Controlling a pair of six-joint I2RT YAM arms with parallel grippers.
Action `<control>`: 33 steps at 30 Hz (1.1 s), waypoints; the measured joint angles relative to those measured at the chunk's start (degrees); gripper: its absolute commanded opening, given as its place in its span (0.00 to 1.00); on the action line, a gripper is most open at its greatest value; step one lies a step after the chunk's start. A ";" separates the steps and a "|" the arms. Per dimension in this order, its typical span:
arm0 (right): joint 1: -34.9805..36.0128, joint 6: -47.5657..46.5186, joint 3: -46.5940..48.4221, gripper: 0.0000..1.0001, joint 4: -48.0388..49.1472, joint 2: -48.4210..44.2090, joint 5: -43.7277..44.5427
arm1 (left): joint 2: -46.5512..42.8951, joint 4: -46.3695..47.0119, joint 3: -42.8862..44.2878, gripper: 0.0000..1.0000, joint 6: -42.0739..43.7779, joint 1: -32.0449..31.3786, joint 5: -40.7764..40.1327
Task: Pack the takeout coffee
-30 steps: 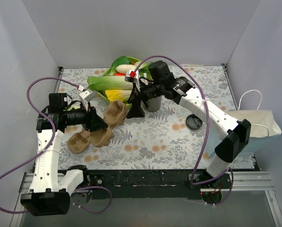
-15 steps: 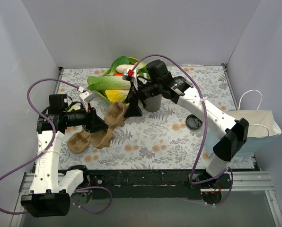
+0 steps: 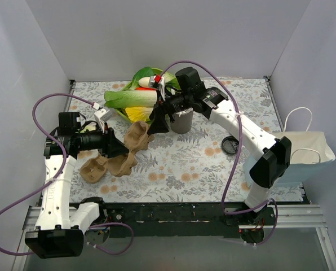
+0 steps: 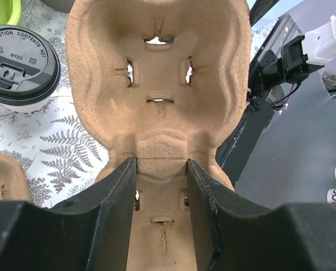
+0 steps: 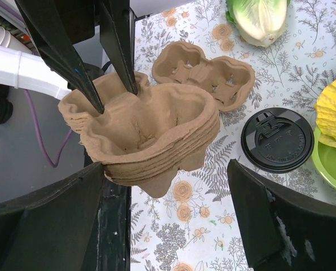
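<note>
Left gripper [image 4: 161, 166]: the jaws pinch the middle ridge of the stack of pulp carriers [image 4: 159, 84], with one finger at each end of the ridge; the stack is held tilted above the cloth
Right gripper [image 3: 158, 120]: the jaws are spread wide and nothing is between them; the stack is just ahead of them, and I cannot tell if one finger touches its lower edge
Takeout coffee [image 5: 278, 140]: it stands on the cloth with the black lid on, ahead of the right jaws on the side of their right finger, near the stack but apart from it; from the left jaws it is ahead and to the left; in the top view I cannot find it
Single carrier [image 3: 94, 168]: it lies flat on the cloth, beside and a little behind the left jaws, beyond the stack when seen from the right jaws
Surface: a cloth [image 3: 185, 166] printed with grey ferns and orange flowers covers the table
Room: plain pale walls [image 3: 157, 34] close the table on three sides
Green bowl [image 3: 135, 84]: it holds vegetables, to the right of the right jaws
Loose black lid [image 3: 231, 145]: on the cloth, well apart from both jaws
White bag [image 3: 303, 149]: at the right edge of the table, well apart from both jaws
</note>
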 measured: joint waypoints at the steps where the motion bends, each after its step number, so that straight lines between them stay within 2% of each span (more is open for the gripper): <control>1: -0.02 0.22 0.02 0.96 0.04 0.17 -0.24 | 0.00 -0.02 0.00 0.15 0.02 0.00 -0.13; 12: 0.09 1.73 1.38 0.98 0.48 1.51 0.09 | 0.04 -0.02 -0.02 0.15 0.11 0.02 -0.85; 18: 1.29 1.22 0.68 0.98 -0.55 1.44 6.84 | 0.52 0.90 0.00 0.07 -1.64 0.39 -3.10; 24: 1.11 -0.50 -3.91 0.98 -2.73 0.72 11.80 | 0.85 3.50 0.59 0.07 -5.18 0.76 -3.98; 33: 2.23 -2.69 -8.85 0.98 -4.26 0.24 15.58 | 0.76 8.07 1.90 0.06 -7.96 0.26 1.70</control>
